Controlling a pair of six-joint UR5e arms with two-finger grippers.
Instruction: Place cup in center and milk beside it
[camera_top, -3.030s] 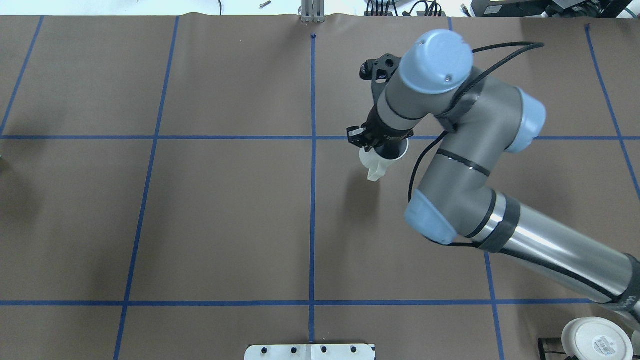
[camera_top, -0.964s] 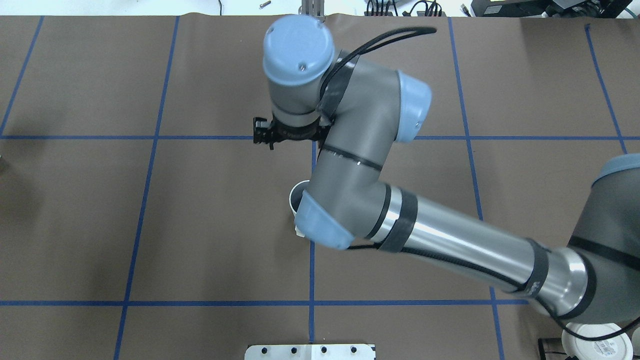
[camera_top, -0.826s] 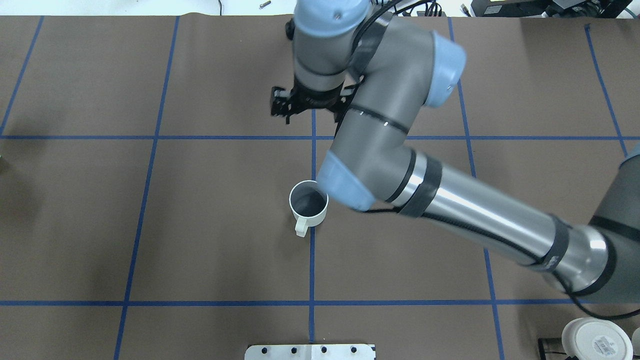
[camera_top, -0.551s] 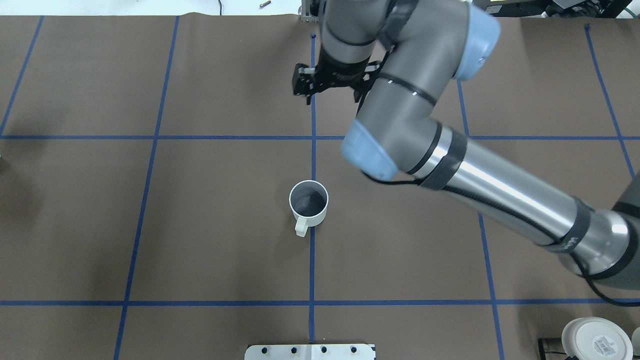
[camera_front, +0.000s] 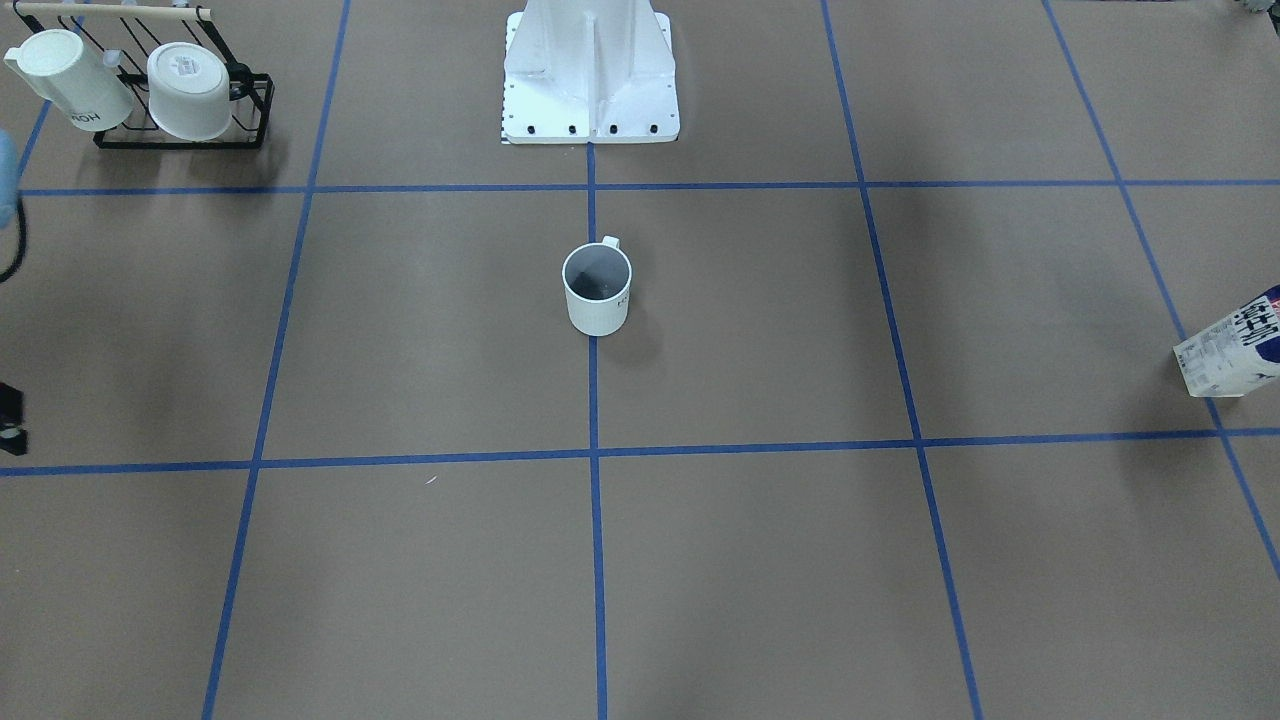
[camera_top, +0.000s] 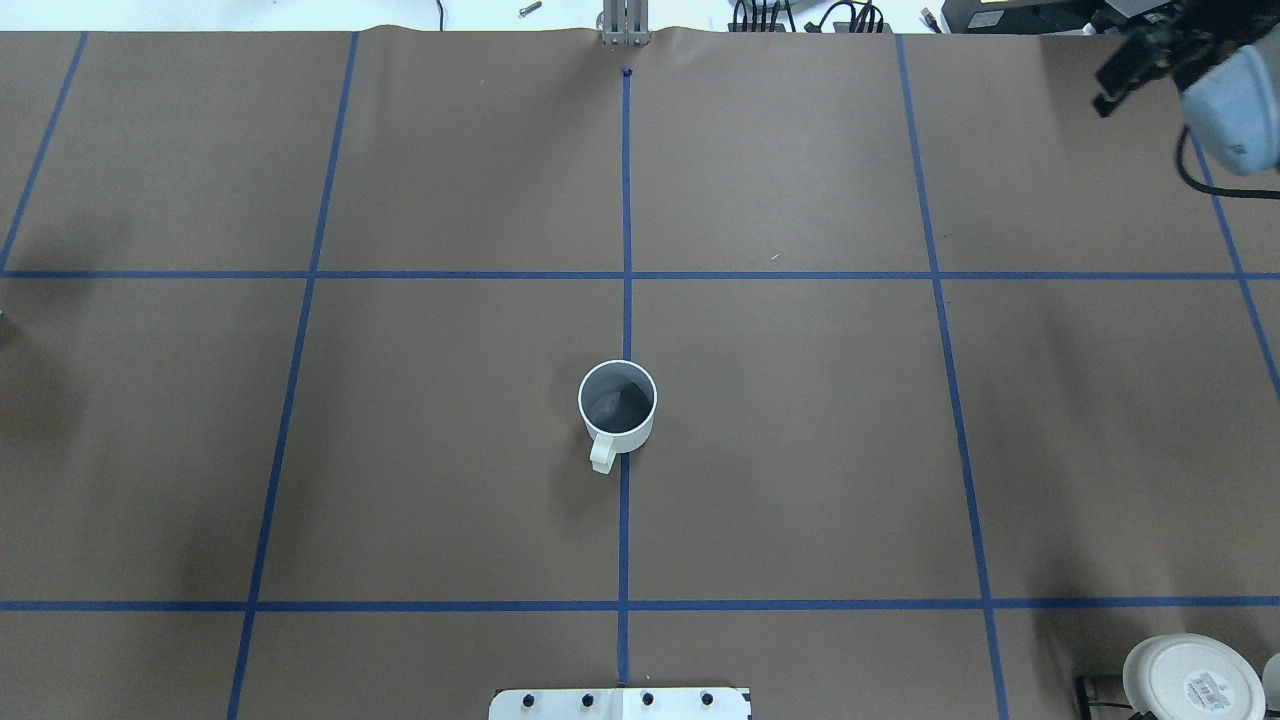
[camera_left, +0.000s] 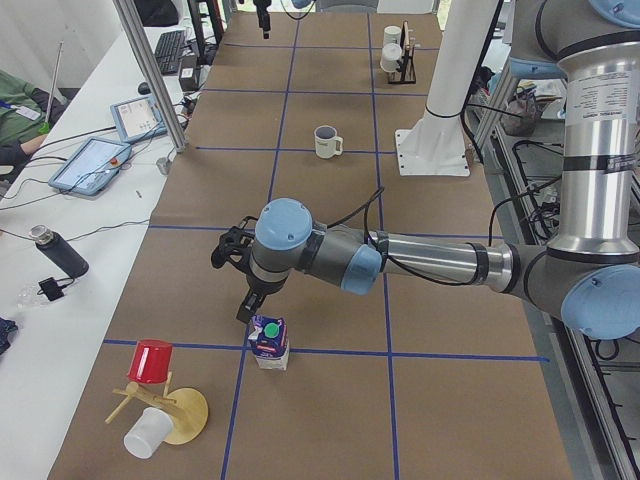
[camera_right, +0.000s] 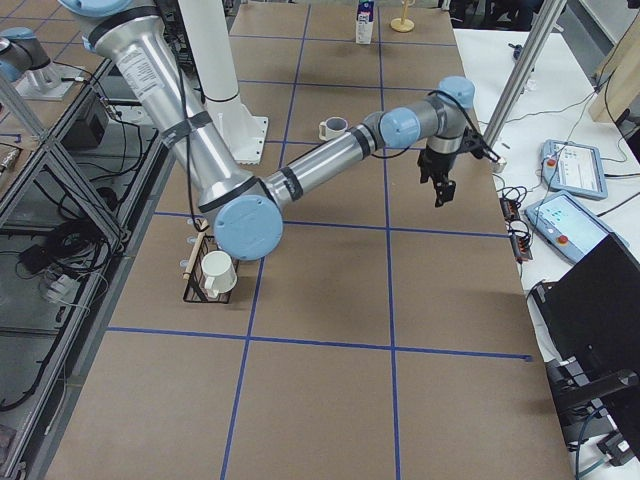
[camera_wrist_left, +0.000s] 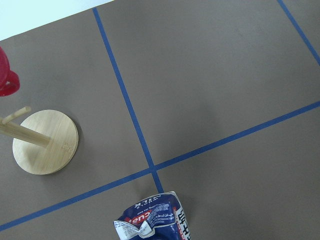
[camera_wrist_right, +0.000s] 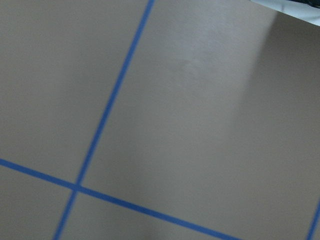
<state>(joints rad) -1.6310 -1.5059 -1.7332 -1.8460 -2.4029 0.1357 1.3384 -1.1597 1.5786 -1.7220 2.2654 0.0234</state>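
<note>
The cup (camera_top: 618, 405), a white mug with a dark grey inside, stands upright alone on the centre line, its handle toward the robot; it also shows in the front view (camera_front: 597, 290). The milk (camera_left: 269, 342), a blue-and-white carton with a green cap, stands at the table's left end, cut off at the front view's edge (camera_front: 1235, 345) and low in the left wrist view (camera_wrist_left: 152, 222). My left gripper (camera_left: 247, 305) hangs just beside and above the carton, apart from it; I cannot tell its state. My right gripper (camera_top: 1115, 85) is raised at the far right corner, blurred.
A black rack (camera_front: 180, 135) with two white mugs stands near the robot's right side. A wooden mug tree (camera_wrist_left: 45, 141) with a red cup (camera_left: 151, 360) stands close to the carton. The white robot base (camera_front: 590, 70) is at the near edge. Tablets lie past the far edge.
My right arm carried the cup to the centre line, let it go there, then rose and swung away to the far right corner. The cup stays put.
</note>
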